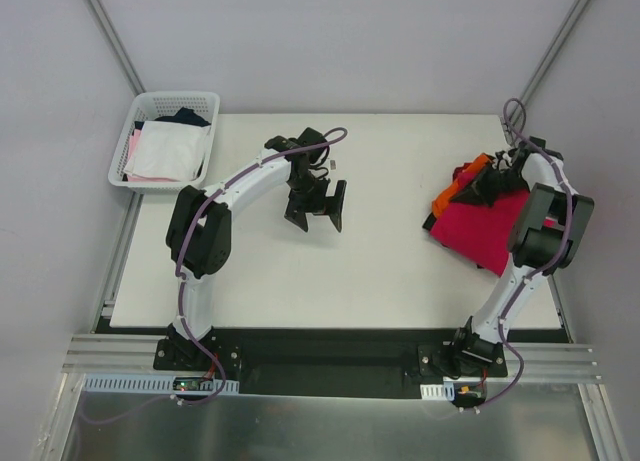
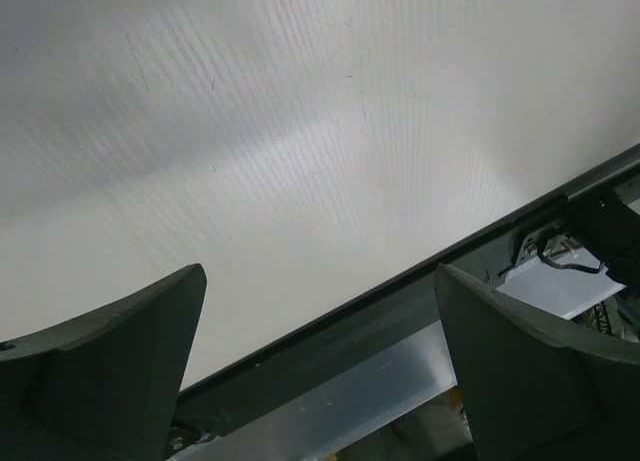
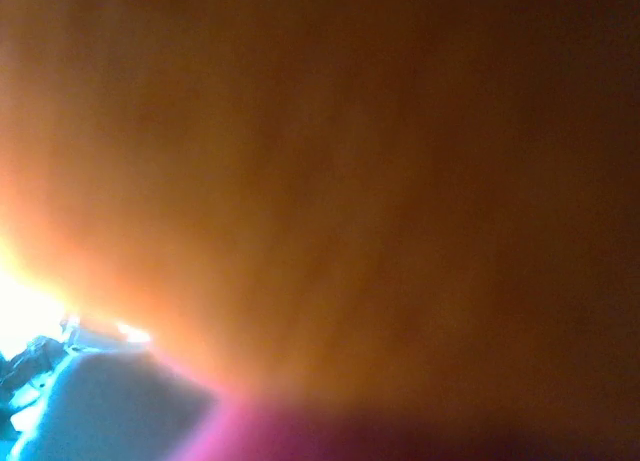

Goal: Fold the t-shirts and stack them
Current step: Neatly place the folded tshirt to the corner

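Hanging over the middle of the table [image 1: 380, 281], the left gripper [image 1: 318, 206] has its two fingers [image 2: 110, 371] spread as wide as they go, and nothing is between them. Under it, the left wrist view shows only bare white table top and the near edge of the table. The t-shirts [image 1: 470, 216] are well apart from this gripper, over by the right edge. The right gripper [image 1: 483, 184] is there, down in the pile near the far right corner. It is closed tight. Its own camera sees almost only blurry orange cloth pressed right up close. The fingers are hidden, so I cannot tell if they pinch any cloth. The orange t-shirt [image 1: 447, 195] is bunched up on the left side of that gripper, right against it. The crimson t-shirt [image 1: 478, 233] lies flatter, just beside the gripper on the side toward the near edge. Part of it goes under the right arm [image 1: 545, 221]. The orange one and the crimson one touch each other. Far off, just past the far left corner of the table, sits a white basket [image 1: 140, 106]. It has a white cloth [image 1: 165, 153] and a pink cloth [image 1: 133, 146] inside.
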Robot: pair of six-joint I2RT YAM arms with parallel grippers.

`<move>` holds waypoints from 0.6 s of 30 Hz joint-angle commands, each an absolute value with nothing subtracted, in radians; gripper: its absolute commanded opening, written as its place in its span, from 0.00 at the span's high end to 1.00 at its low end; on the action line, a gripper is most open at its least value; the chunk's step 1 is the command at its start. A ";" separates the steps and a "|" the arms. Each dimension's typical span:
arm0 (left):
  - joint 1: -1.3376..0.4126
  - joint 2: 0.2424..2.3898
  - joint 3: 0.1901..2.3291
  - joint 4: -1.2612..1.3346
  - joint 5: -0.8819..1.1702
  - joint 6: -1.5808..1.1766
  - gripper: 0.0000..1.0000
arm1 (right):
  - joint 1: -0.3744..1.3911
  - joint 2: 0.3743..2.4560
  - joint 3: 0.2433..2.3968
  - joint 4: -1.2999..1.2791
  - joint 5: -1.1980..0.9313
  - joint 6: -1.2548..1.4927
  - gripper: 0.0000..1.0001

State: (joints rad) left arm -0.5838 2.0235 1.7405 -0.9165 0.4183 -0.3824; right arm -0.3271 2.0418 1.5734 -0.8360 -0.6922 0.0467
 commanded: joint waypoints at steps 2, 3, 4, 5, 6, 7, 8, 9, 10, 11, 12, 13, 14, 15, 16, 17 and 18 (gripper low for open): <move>-0.595 1.993 1.778 -0.930 0.428 -0.393 0.01 | -0.400 2.057 1.502 -1.126 -0.436 0.035 0.99; -0.595 1.993 1.782 -0.931 0.429 -0.393 0.01 | -0.411 2.051 1.494 -1.147 -0.427 0.032 0.99; -0.595 1.994 1.784 -0.931 0.430 -0.391 0.01 | -0.417 2.045 1.491 -1.157 -0.420 0.028 0.99; -0.595 1.996 1.784 -0.931 0.430 -0.391 0.01 | -0.422 2.030 1.485 -1.170 -0.414 0.023 0.99; -0.594 1.997 1.787 -0.931 0.431 -0.391 0.01 | -0.431 2.022 1.480 -1.177 -0.401 0.025 0.99; -0.595 1.997 1.787 -0.930 0.433 -0.391 0.01 | -0.434 2.016 1.468 -1.183 -0.394 0.025 0.99; -0.595 2.000 1.790 -0.931 0.431 -0.394 0.01 | -0.437 2.005 1.465 -1.196 -0.387 0.023 0.99; -0.595 2.000 1.790 -0.930 0.434 -0.393 0.01 | -0.442 2.000 1.459 -1.206 -0.367 0.025 0.99; -0.595 2.002 1.792 -0.931 0.434 -0.393 0.01 | -0.443 1.994 1.448 -1.215 -0.354 0.026 0.99; -0.595 2.002 1.790 -0.930 0.434 -0.393 0.01 | -0.446 1.990 1.440 -1.235 -0.338 0.029 0.99; -0.595 2.002 1.792 -0.931 0.431 -0.391 0.01 | -0.452 1.970 1.430 -1.239 -0.313 0.035 0.99; -0.597 2.000 1.790 -0.931 0.433 -0.393 0.01 | -0.456 1.959 1.421 -1.246 -0.301 0.040 0.99; -0.595 1.999 1.790 -0.931 0.431 -0.391 0.01 | -0.459 1.945 1.401 -1.258 -0.290 0.044 0.99; -0.595 1.997 1.789 -0.931 0.431 -0.391 0.01 | -0.463 1.918 1.393 -1.264 -0.267 0.049 0.99; -0.595 1.997 1.789 -0.930 0.430 -0.391 0.01 | -0.465 1.904 1.387 -1.272 -0.253 0.049 0.99; -0.595 1.997 1.787 -0.930 0.431 -0.391 0.01 | -0.465 1.892 1.381 -1.288 -0.239 0.049 0.99; -0.597 1.997 1.786 -0.930 0.431 -0.391 0.01 | -0.466 1.872 1.381 -1.298 -0.213 0.049 0.99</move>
State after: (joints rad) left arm -0.5838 2.0235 1.7599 -0.9161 0.4183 -0.3828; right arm -0.4221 1.9011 1.4506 -1.0531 -0.4393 -0.0162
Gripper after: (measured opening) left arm 0.993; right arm 0.012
